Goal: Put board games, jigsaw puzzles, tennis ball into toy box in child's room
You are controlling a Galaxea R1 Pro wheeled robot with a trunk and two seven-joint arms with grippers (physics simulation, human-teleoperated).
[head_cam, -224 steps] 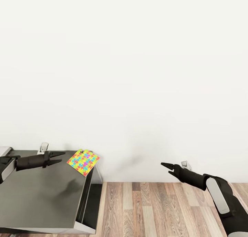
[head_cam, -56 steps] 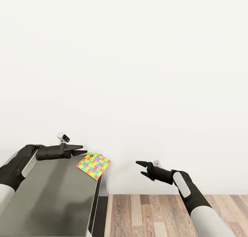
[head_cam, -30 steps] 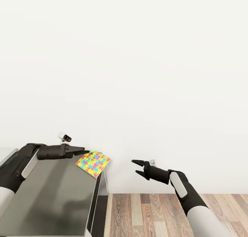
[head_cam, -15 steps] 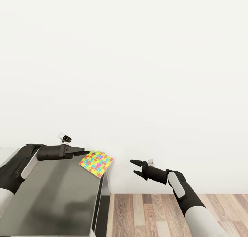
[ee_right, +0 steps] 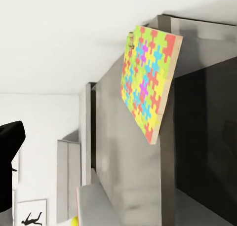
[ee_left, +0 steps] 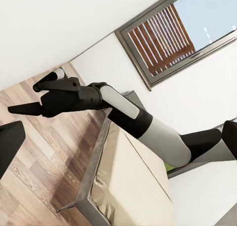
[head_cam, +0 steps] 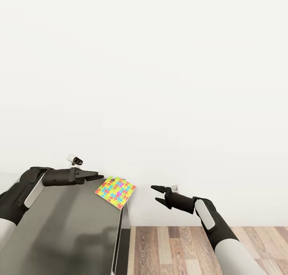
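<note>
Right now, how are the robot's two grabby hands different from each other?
The left gripper reaches over the dark table top, its tips right by the colourful jigsaw puzzle; the right gripper hangs in the air beside the table, above the wood floor, near nothing. The left gripper's fingers are spread wide open, and so are the right gripper's. Both are black and pointed, and neither is holding anything.

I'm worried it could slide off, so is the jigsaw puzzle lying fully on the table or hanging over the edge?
Hanging over. The jigsaw puzzle sits at the table corner, one corner jutting past the edge.
</note>
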